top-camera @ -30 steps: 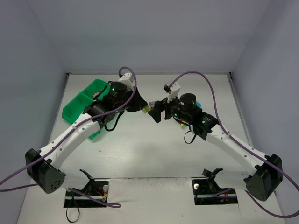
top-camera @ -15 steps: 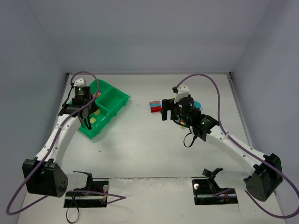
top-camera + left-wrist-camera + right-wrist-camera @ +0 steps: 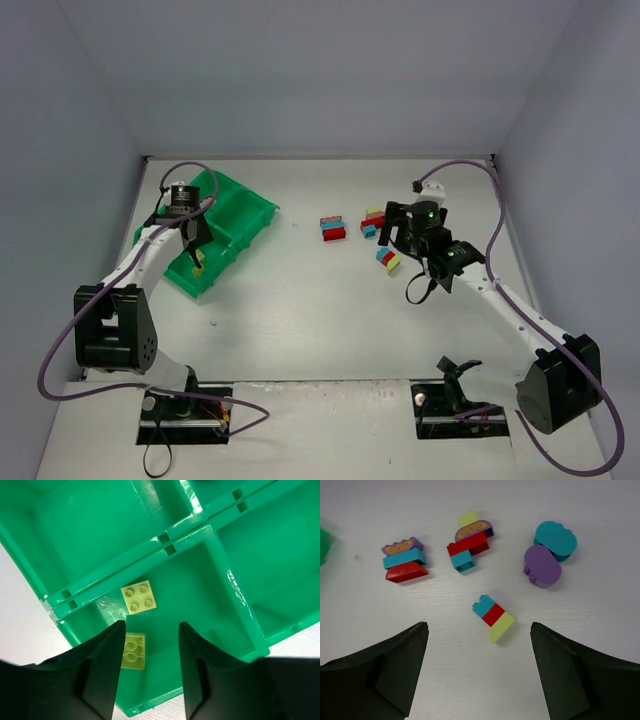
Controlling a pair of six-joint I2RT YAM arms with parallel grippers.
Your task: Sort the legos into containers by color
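Note:
The green tray [image 3: 252, 203] lies at the table's left; its four containers show in the left wrist view. Two yellow-green legos [image 3: 138, 597] [image 3: 133, 651] lie in the near container [image 3: 200, 610]. My left gripper [image 3: 151, 626] [image 3: 193, 248] hovers open over that container, holding nothing. On the white table lie a cyan-red-yellow stack [image 3: 493, 617] [image 3: 388, 260], a purple-cyan-red stack [image 3: 404, 560] [image 3: 332, 228], a mixed stack [image 3: 470, 545] and rounded cyan [image 3: 555, 537] and purple [image 3: 542, 566] pieces. My right gripper [image 3: 479, 625] [image 3: 397, 232] hangs open above the table, just short of the cyan-red-yellow stack.
Grey walls close in the table on three sides. Of the other three tray compartments [image 3: 100, 525], a far one holds a reddish brick. Purple cables loop over both arms [image 3: 470, 170]. Bare white table lies between the tray and the loose bricks.
My left arm swung from the table's middle to the tray and opened, leaving a yellow-green brick in the near container. My right gripper moved rightward to beside the loose stacks.

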